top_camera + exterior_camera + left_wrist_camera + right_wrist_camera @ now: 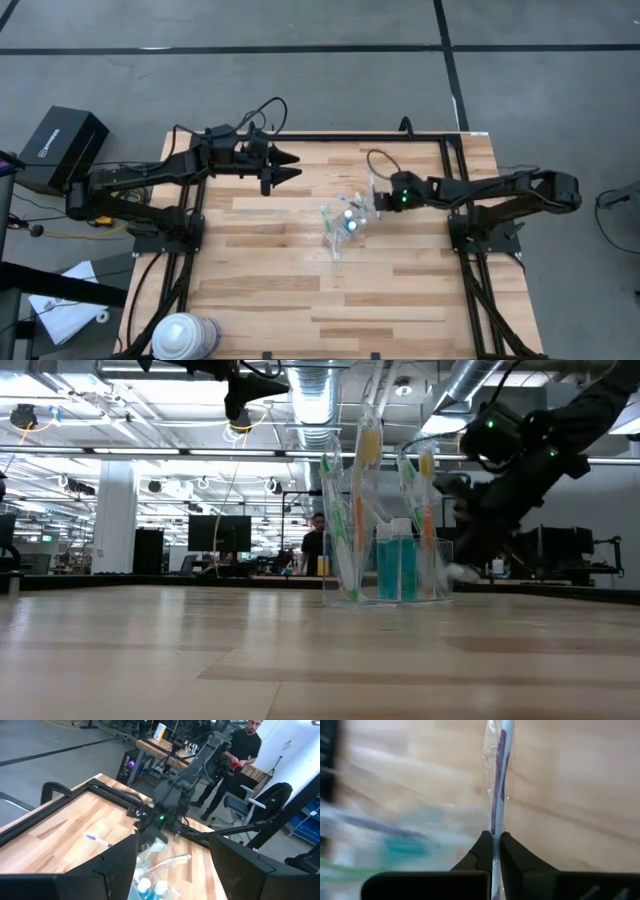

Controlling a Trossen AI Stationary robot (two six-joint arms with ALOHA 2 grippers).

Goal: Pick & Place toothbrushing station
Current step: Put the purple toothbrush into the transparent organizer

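The toothbrush (496,785) between my right fingers is a thin, stiff stick sealed in a crinkly clear wrapper. It weighs next to nothing, but I judge that film slippery, so the pinch should stay square across the handle, not out at the bristle end, or it may swivel. My right hand (493,845) is closed on it, fingertips nearly meeting, just above the wood.

Just beside it stands the clear cup (390,575), near the middle of the worktop (290,280), holding several upright pastel toothbrushes (365,470) and two blue tubes with white ends (398,560). That cup looks light and top-heavy with the long handles rising well above its rim; I expect a nudge from my wrist to tip or slide it. If I had to move it, I would take it low on the wall, and gently, since thin plastic may flex or crack.

My left hand (290,165) waits raised over the far left part of the worktop, its fingers spread and empty.

A white-and-blue roll (185,335) sits at the near left corner, well apart.
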